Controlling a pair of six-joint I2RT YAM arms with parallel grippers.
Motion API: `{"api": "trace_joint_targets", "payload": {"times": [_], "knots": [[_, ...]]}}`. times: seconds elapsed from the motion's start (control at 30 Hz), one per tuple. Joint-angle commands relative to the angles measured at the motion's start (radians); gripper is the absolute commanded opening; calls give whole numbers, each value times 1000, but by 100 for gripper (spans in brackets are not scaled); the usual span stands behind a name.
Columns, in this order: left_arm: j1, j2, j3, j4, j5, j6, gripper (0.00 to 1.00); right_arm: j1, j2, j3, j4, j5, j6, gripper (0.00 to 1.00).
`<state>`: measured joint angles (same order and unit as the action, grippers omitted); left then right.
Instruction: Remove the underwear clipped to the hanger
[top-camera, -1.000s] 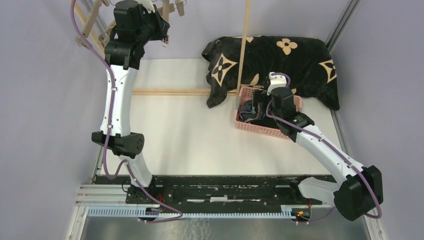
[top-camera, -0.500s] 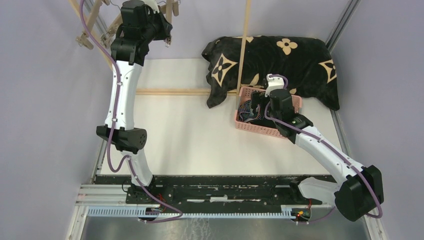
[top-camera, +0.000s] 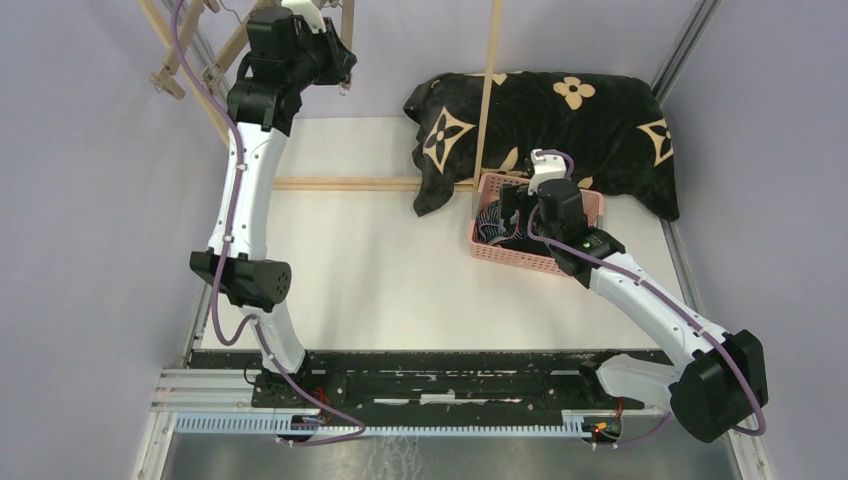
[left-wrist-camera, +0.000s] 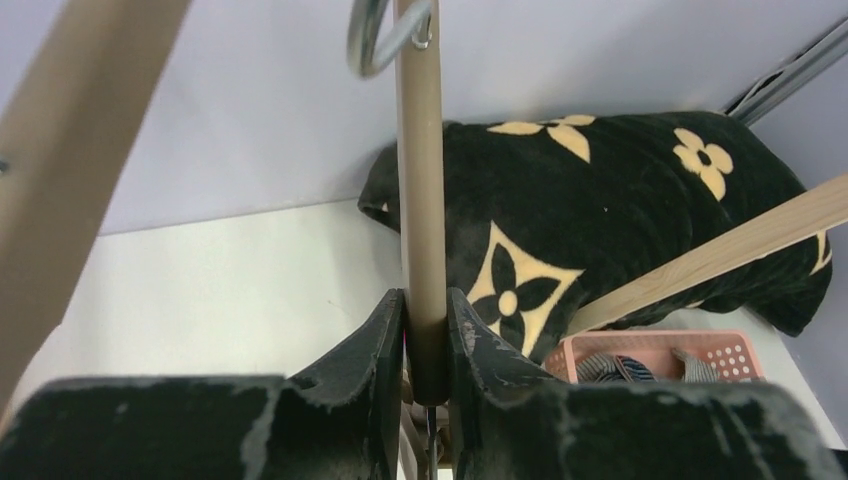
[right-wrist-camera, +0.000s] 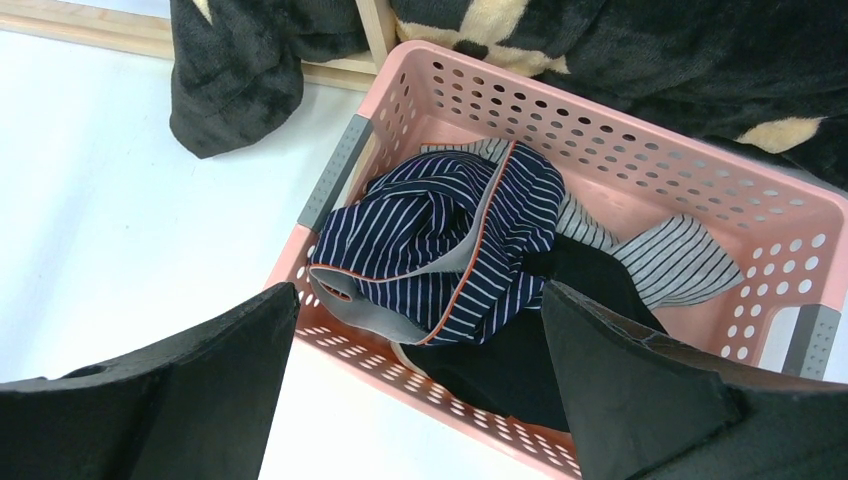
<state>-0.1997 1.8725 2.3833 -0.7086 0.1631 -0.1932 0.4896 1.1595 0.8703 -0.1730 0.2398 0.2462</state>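
My left end effector (left-wrist-camera: 425, 310) is pressed together on the pale wooden hanger bar (left-wrist-camera: 420, 180), one finger on each side of it. The metal hook (left-wrist-camera: 372, 40) sits above the fingers at the bar's upper end. My right end effector (right-wrist-camera: 420, 300) is spread wide and grips nothing. Directly beneath it sits the pink perforated plastic basket (right-wrist-camera: 620, 130) on the white bench (right-wrist-camera: 120, 200). Between the spread fingers I see the dark navy thin-striped boxer shorts (right-wrist-camera: 440, 240) bunched on top, with grey lining and orange piping showing. The grey-white fine-striped boxer shorts (right-wrist-camera: 670, 255) lie to their right, and the black boxer shorts (right-wrist-camera: 540, 370) lie on the near side, partly under the navy pair. Beyond the basket, right against its far rim, is the black plush blanket (right-wrist-camera: 620, 50) with beige flower motifs.
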Motion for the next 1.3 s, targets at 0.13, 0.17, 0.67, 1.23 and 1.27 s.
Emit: {"api": "trace_joint_targets", "payload": {"times": [0.13,0.17,0.67,1.23,1.27], "knots": [[-2,-79,-114,27,47,16,28,11,-24,11,55,9,-5,100],[-2,-83,-129,30,53,15,29,11,-23,11,53,9,-5,100],[-1,-301,-372,178,126,8,74,29,-19,3,65,10,-18,100],[-1,-474,-527,334,10,7,81,53,-77,-37,112,53,-51,100],[-1,-490,-551,353,5,8,81,53,-81,-40,114,56,-53,100]]}}
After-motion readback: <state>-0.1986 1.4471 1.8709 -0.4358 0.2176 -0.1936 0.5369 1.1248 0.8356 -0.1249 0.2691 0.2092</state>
